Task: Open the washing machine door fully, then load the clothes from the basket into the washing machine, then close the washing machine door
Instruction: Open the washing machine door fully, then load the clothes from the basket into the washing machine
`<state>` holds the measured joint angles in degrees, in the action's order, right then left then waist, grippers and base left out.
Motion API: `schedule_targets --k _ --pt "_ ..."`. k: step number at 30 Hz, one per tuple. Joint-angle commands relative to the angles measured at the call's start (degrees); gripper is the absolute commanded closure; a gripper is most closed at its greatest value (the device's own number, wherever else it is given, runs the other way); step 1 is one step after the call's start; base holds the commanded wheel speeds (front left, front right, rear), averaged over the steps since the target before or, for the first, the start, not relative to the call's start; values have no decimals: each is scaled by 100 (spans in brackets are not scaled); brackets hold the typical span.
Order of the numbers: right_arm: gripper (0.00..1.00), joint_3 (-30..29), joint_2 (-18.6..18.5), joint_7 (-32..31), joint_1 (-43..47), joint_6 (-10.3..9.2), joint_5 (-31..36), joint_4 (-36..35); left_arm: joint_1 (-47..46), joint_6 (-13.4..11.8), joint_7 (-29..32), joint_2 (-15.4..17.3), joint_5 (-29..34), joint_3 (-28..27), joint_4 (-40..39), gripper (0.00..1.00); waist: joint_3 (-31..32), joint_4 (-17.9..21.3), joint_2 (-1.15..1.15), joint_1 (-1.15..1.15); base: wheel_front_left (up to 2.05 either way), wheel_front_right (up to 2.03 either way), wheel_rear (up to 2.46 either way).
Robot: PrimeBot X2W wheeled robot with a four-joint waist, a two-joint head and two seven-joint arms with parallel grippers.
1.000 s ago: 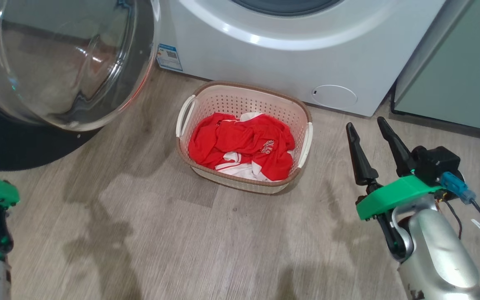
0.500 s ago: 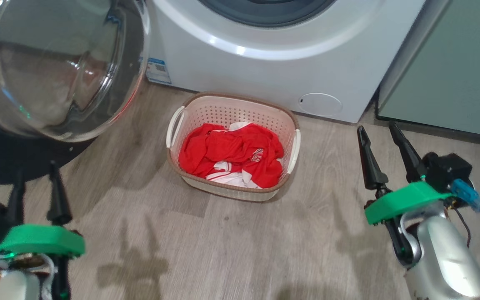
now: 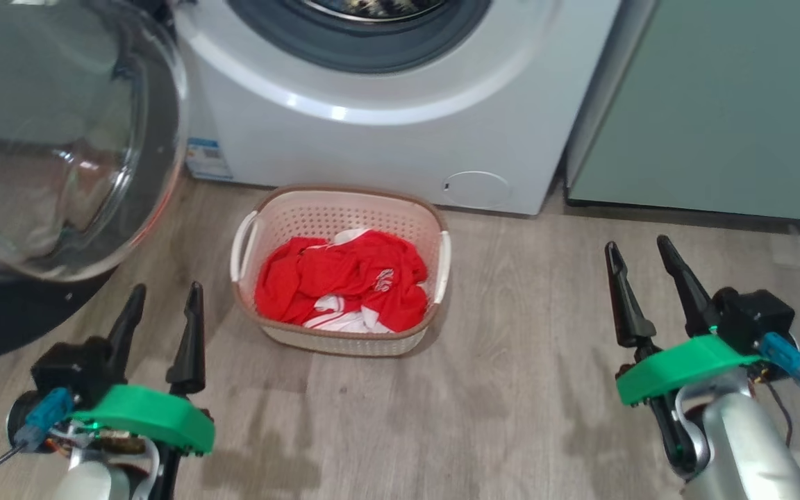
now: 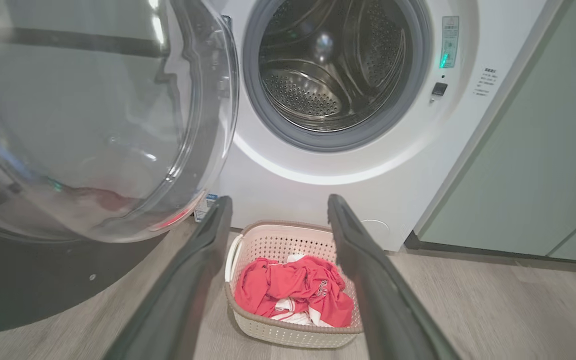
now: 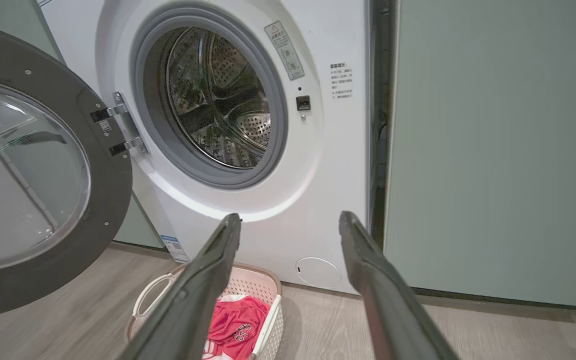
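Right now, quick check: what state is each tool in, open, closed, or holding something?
Left tool: open, holding nothing.
Right tool: open, holding nothing.

The left gripper [image 4: 279, 200] points at the washing machine [image 4: 318, 175], its two dark fingers spread wide apart with nothing between them. Framed in that gap, the basket [image 4: 278, 227] sits on the wooden floor [image 4: 493, 310] just in front of the machine, with the red clothes [image 4: 293, 295] bunched inside it. Above, the steel drum [image 4: 328, 65] is exposed inside its grey gasket [image 4: 268, 115]. The door [image 4: 93, 125] is swung open to the left, its clear glass bowl bulging outward. A pale green cabinet [image 4: 543, 150] stands at the right.
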<state>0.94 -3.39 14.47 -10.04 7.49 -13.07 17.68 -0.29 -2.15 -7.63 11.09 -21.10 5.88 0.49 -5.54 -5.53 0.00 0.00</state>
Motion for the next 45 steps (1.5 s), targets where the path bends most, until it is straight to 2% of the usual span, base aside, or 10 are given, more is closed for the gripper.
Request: schedule_targets --k 1,8,15,36,45 --pt "0 116 51 52 -34 0 41 -212 -164 20 7 103 63 -158 -228 0 94 155 0 0 0 0 0" --pt "0 62 51 42 203 0 46 -318 -124 -21 52 103 151 -20 -196 0 233 503 0 0 0 0 0" --pt "0 71 51 -12 338 0 32 -441 -88 -76 61 139 158 -19 -185 0 287 678 0 0 0 0 0" --pt "0 72 51 -4 282 0 -25 -464 -147 -165 96 226 166 39 -212 0 238 695 0 0 0 0 0" --pt "0 72 51 7 248 0 -36 -454 -154 -127 94 268 120 85 -230 0 204 687 0 0 53 -53 0"
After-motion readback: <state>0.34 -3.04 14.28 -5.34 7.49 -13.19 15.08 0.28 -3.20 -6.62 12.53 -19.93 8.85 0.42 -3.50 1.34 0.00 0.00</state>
